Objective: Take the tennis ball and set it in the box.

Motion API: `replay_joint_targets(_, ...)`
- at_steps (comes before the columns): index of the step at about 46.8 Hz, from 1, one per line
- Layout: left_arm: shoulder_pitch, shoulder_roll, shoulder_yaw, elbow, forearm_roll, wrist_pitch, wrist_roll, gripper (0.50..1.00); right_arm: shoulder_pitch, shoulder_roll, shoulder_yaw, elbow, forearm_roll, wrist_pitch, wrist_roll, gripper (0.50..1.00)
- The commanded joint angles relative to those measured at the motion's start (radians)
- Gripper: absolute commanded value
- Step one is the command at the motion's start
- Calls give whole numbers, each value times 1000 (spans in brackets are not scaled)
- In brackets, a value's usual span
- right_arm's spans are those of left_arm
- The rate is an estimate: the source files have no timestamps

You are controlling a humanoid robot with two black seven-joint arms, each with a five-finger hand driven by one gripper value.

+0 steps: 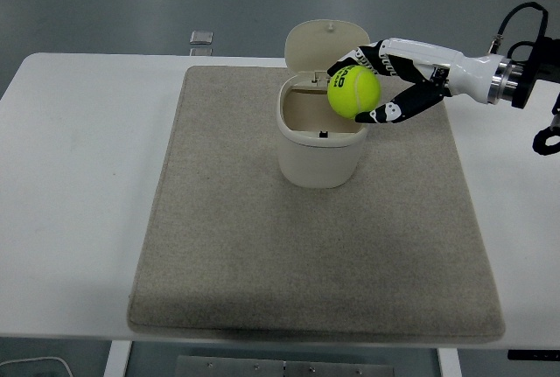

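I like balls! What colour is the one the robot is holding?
Bright yellow-green, a fuzzy round tennis ball with dark print, seen in the head view.

The tennis ball (353, 92) looks fuzzy and soft, like felt. The box (321, 136) looks like smooth cream plastic with a little shine, and so does its open lid (325, 47) at 12 o'clock. The mat (315, 246) looks like rough, dull grey cloth. The table (79, 176) is smooth and white. The right hand (385, 88) has hard, shiny black and white parts. At 11 o'clock, a small square thing (201, 38) looks shiny.
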Motion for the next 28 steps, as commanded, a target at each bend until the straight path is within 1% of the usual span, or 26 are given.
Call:
replay_joint_targets(1,0,0,0,0,0,0,0,992,-2,1,0,0,2,0,0,891)
replay_joint_targets(8,0,0,0,0,0,0,0,992,-2,7,2,0,3,0,0,893)
replay_joint_targets(14,0,0,0,0,0,0,0,992,-2,6,11,8,20,19,0,891)
replay_joint_targets(16,0,0,0,0,0,0,0,992,-2,1,12,11,29,34,-1,891)
replay_joint_targets(18,0,0,0,0,0,0,0,992,-2,-3,15,11,57,63,-3,891)
replay_joint_targets(20,0,0,0,0,0,0,0,992,-2,-11,17,11,98,92,-21,891)
replay_joint_targets(22,0,0,0,0,0,0,0,992,-2,-22,18,9,145,108,-53,891)
replay_joint_targets(25,0,0,0,0,0,0,0,992,0,-42,21,-3,210,114,-104,891)
replay_joint_targets(28,0,0,0,0,0,0,0,992,1,-57,22,-20,274,125,-132,891)
